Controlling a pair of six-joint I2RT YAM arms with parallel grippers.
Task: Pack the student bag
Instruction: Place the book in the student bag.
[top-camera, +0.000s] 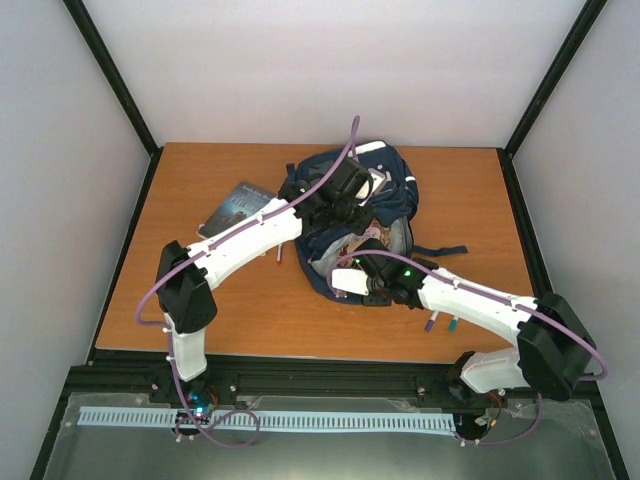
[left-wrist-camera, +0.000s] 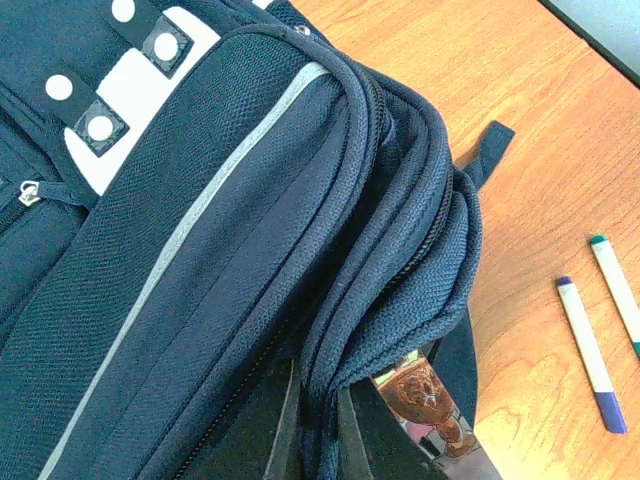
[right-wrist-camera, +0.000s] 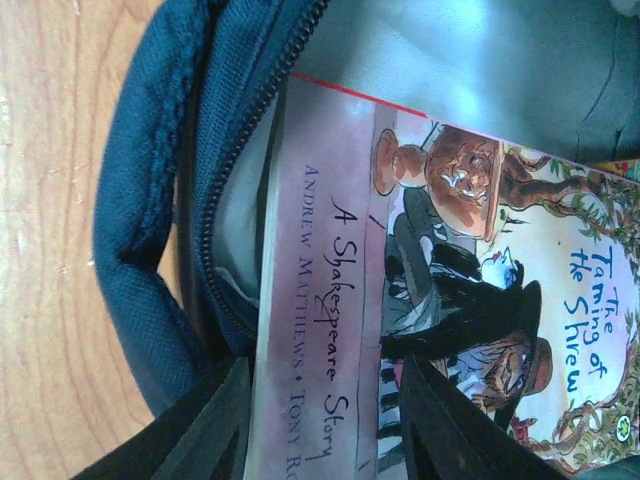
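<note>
One student bag (top-camera: 398, 172), two books (dark book (top-camera: 236, 208) outside, Shakespeare book (right-wrist-camera: 450, 300) inside it), three markers: purple-tipped marker (left-wrist-camera: 588, 345), green-tipped marker (left-wrist-camera: 618, 288), red-tipped marker.

Plain white walls (top-camera: 330, 70) around wooden tabletop (top-camera: 220, 310)

Wooden table (top-camera: 250, 312): student bag (top-camera: 398, 200), dark book (top-camera: 235, 208), pens (top-camera: 430, 322).

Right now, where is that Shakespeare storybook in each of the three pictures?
Top external: storybook mid-picture, inside the open student bag.
Left wrist: bottom edge, a corner peeking from the bag.
Right wrist: fills the centre and right.
Shared landmark: the bag's navy zipped rim.
</note>
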